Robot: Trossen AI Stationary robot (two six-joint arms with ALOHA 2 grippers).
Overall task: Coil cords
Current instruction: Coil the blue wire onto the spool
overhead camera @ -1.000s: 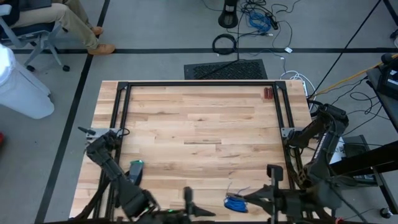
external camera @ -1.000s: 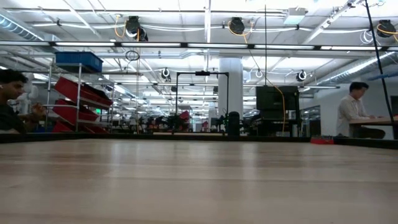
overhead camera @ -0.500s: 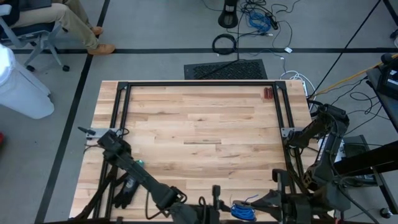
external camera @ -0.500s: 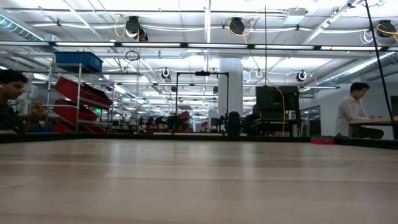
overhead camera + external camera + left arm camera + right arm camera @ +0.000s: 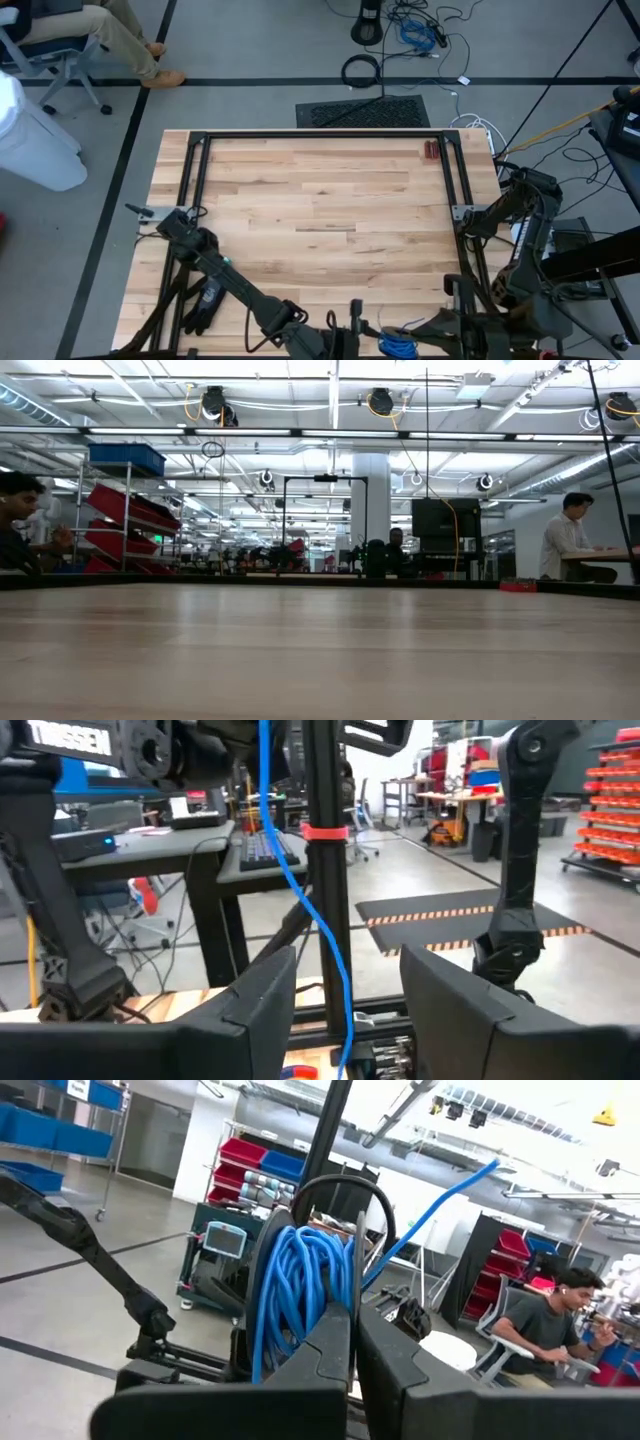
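Observation:
The cord is a thin blue wire wound into a small bundle at the table's near edge; it also shows in the right wrist view. My right gripper is shut on its spool. The cord's tail rises free from the bundle and runs through the gap of my left gripper. That gripper is open just left of the bundle, one finger on either side of the tail. The low view shows neither gripper nor cord. My right gripper pinches the thin black rim of the bundle's spool between its two fingers, coming level from the table's right side. The coil stands out past the fingertips and the tail leaves it slack. The bundle is held up off the table.
A black glove lies near the table's near left corner beside the left arm. Red-handled pliers lie at the far right. A black frame runs around the table. A thick black cable ring lies on the floor beyond.
My left arm has swung from the near left toward the table's right along the near edge, up to the bundle, uncovering the black glove. My right gripper has carried the bundle a little toward the near edge and the right.

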